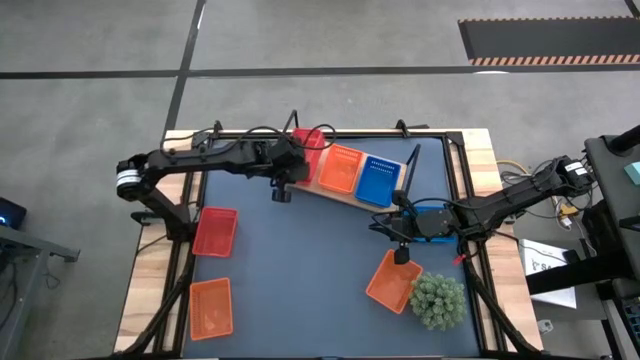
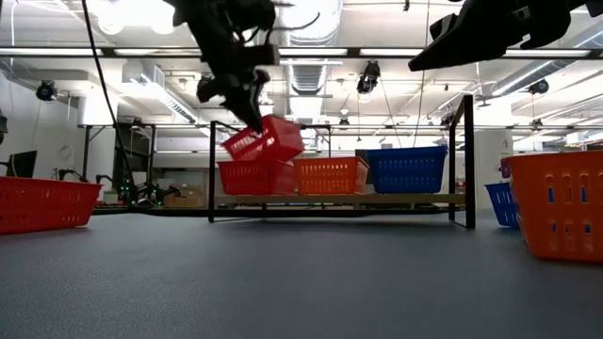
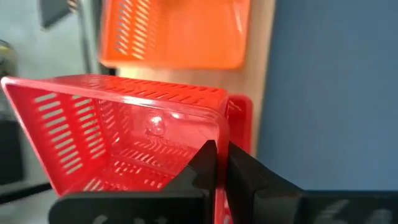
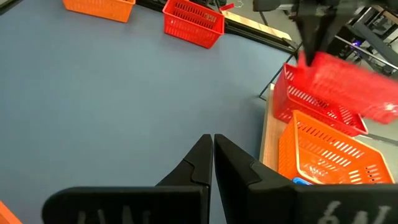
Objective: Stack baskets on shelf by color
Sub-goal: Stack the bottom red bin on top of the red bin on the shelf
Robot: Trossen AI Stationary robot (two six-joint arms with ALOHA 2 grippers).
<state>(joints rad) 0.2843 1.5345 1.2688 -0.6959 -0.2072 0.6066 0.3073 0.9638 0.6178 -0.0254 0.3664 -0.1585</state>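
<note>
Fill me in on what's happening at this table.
The left gripper is shut on the rim of a red basket, holding it tilted above another red basket on the shelf. An orange basket and a blue basket sit beside it on the shelf. The right gripper is shut and empty above the table, near an orange basket and the green plant.

A grey concrete floor crossed by dark seams surrounds the dark-blue worktop, with a black mat edged in hazard stripes nearby. Overhead, bright strip lights and ducting run beneath a white industrial ceiling.
</note>
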